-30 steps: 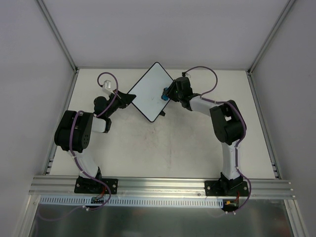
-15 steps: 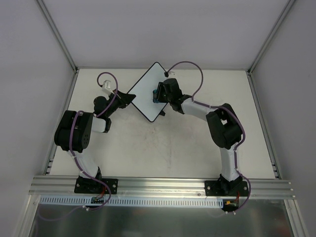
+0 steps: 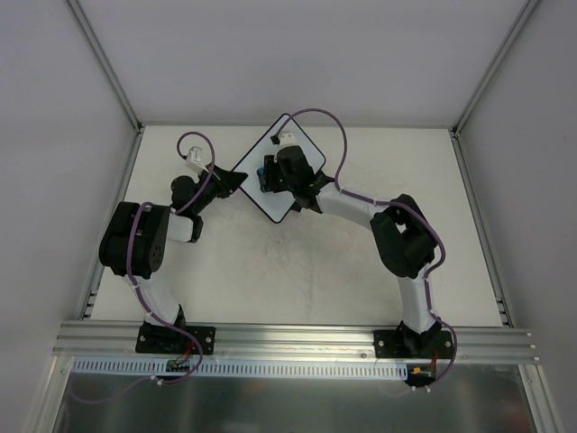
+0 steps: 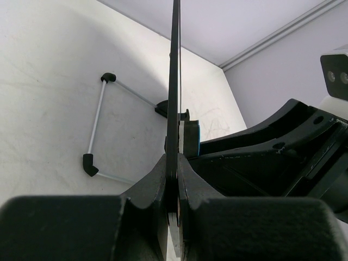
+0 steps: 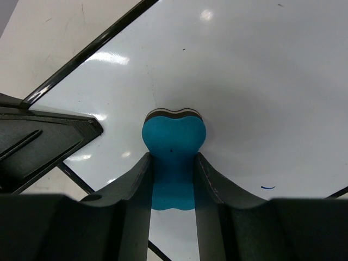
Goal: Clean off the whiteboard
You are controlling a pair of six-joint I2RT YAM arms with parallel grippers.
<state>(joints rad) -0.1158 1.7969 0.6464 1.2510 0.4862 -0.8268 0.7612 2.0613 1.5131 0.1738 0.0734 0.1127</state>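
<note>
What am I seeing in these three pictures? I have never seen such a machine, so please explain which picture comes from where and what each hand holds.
These are two robot arms bolted at the near edge of a table. The top picture looks down from above and behind them. The other two come from small cameras on each wrist.

The left hand is shut on the edge of the whiteboard, so its camera sees the board edge-on as a thin dark line. The right hand is shut on a blue eraser and presses it against the white surface. One small blue mark remains near the board's edge. The folding stand behind the board also shows.
</note>
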